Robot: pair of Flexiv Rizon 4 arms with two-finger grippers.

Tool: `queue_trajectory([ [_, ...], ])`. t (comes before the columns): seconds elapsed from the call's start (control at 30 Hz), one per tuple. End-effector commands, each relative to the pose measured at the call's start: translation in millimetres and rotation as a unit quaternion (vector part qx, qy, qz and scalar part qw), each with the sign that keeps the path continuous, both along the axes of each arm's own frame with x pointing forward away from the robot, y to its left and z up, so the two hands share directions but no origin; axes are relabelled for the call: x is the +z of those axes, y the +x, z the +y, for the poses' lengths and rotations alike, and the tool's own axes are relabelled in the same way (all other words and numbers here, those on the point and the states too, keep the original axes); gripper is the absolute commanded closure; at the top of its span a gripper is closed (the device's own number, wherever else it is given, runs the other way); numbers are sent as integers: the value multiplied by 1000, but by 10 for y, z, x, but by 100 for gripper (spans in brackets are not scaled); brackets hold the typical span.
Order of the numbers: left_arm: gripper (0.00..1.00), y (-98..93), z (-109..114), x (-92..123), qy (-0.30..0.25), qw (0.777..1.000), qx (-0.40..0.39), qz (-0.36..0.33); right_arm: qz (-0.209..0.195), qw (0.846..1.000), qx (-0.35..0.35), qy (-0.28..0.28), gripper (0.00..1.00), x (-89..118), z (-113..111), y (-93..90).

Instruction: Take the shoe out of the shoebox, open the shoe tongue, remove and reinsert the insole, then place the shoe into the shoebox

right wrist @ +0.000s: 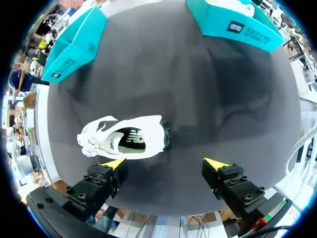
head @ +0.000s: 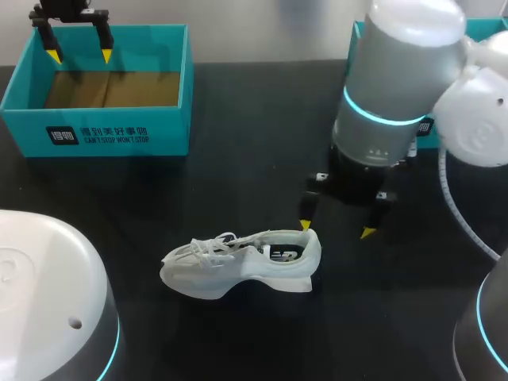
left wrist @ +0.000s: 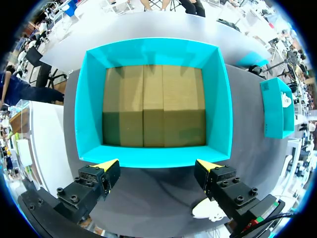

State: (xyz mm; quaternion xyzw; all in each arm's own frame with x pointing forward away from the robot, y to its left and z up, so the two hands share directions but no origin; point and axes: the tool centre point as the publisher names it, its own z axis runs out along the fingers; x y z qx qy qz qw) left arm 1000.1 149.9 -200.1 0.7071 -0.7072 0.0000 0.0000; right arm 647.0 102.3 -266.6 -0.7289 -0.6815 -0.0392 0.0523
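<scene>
1. The black table carried everything.
2. The teal shoebox sat at its far left, open, brown floor bare.
3. A second teal box sat at the far right.
4. The white shoe stood upright mid-table, well apart from the shoebox.
5. The right gripper hung spread wide and empty, both tips well above the shoe's height.
6. The left gripper hung above the shoebox, fingers wide apart, holding nothing.

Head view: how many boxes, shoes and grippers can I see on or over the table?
Teal shoeboxes: 2 (left shoebox, right shoebox partly hidden)
Shoes: 1 (white shoe)
Grippers: 2 (left gripper, right gripper)
Total: 5
</scene>
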Motion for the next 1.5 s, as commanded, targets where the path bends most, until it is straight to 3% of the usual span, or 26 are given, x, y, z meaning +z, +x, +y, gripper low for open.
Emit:
queue_trajectory([
  [0.03,0,-1,0,0,0,1000,0,0,-57,990,47,123,0,168,-303,-98],
  [0.17,0,-1,0,0,0,1000,0,0,-100,972,116,180,0,216,-380,-115],
  [0.27,0,-1,0,0,0,1000,0,0,-113,937,221,246,0,174,-446,-96],
  [0.63,0,-1,0,0,0,1000,0,0,-113,937,221,246,0,174,-446,-96],
  [0.77,0,-1,0,0,0,1000,0,0,-119,899,273,321,0,69,-528,26],
  [0.93,0,-1,0,0,0,1000,0,0,-139,869,318,351,0,62,-585,74],
  [1.1,0,-1,0,0,0,1000,0,0,-163,829,371,385,0,117,-681,78],
  [1.23,0,-1,0,0,0,1000,0,0,-175,801,413,397,0,43,-793,79],
  [1.5,0,-1,0,0,0,1000,0,0,-221,809,426,340,0,-127,-751,146],
])
